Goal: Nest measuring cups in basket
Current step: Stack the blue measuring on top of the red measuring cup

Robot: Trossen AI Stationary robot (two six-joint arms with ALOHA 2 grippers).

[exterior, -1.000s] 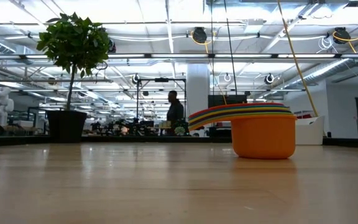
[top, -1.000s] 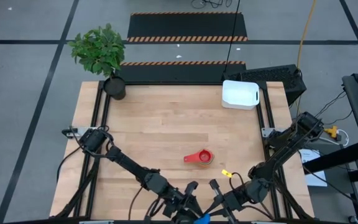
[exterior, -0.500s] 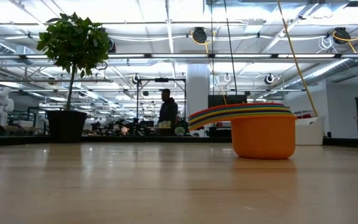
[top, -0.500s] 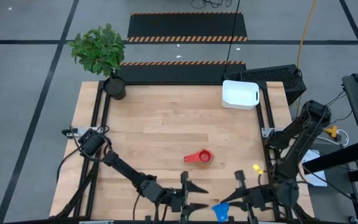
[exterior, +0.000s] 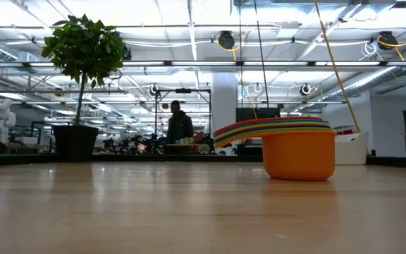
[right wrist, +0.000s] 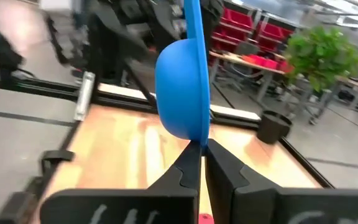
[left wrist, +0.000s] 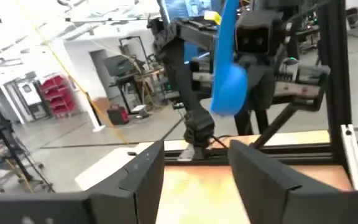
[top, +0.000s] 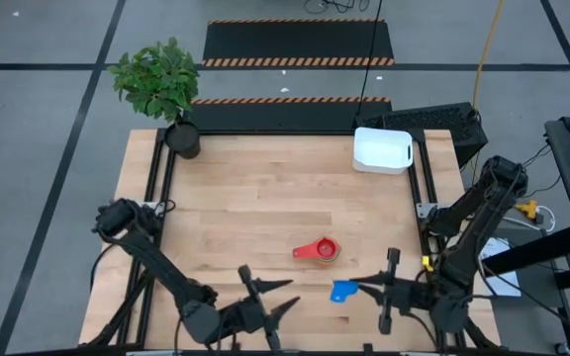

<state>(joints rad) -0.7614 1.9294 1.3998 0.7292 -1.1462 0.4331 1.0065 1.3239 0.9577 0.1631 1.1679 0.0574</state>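
Two dark robot arms reach over a wooden table (top: 245, 198) from its near edge. The right gripper (top: 362, 288) has its fingers clamped on the rim of one blue measuring cup (top: 343, 292), carried in the air near the table's front edge, bowl hanging to one side. The left gripper (top: 265, 297) hangs well apart from it, fingers spread and empty. One nested stack of cups (top: 320, 251) sits near the table's centre, red on top from above, orange at the bottom in the low view; I can make out several coloured rims but cannot count them exactly. One white basket (top: 382, 149) sits in the far right corner, nothing showing inside it. One potted plant (top: 166, 89) stands in the far left corner. I judge the step in hand to be adding the blue cup to the stack; next, the right arm likely needs to turn the bowl upright over the stack and lower it in. Moving the stack to the basket remains undone.
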